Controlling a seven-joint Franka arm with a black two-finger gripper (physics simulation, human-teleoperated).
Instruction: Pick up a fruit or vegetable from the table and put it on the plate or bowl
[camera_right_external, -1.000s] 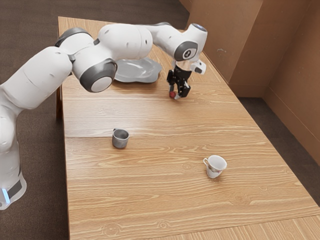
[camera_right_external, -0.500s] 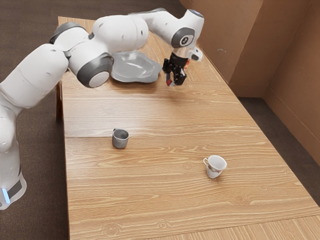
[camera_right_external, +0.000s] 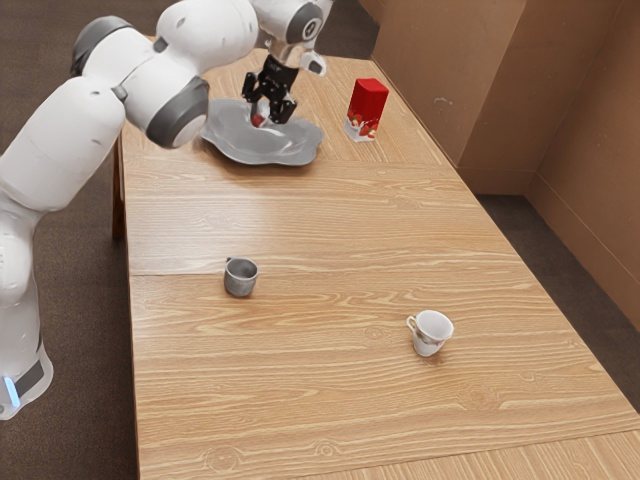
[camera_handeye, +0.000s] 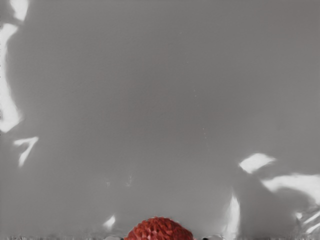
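My black gripper (camera_right_external: 262, 118) hangs over the grey plate (camera_right_external: 290, 146) at the far end of the table, shut on a small red strawberry (camera_right_external: 260, 120). In the wrist view the strawberry (camera_handeye: 158, 229) shows as a red bumpy lump just under the hand, with the plate's shiny grey surface (camera_handeye: 150, 110) close behind it. Whether the berry touches the plate I cannot tell.
A red box (camera_right_external: 366, 108) stands on the table to the exterior view's right of the plate. A small grey cup (camera_right_external: 240, 277) sits mid-table and a white teacup (camera_right_external: 430, 332) nearer the front. Brown walls close off the right side.
My arm has swung toward the exterior view's left and far side, carrying the strawberry from beside the plate to over it. The red box it hid has come into sight.
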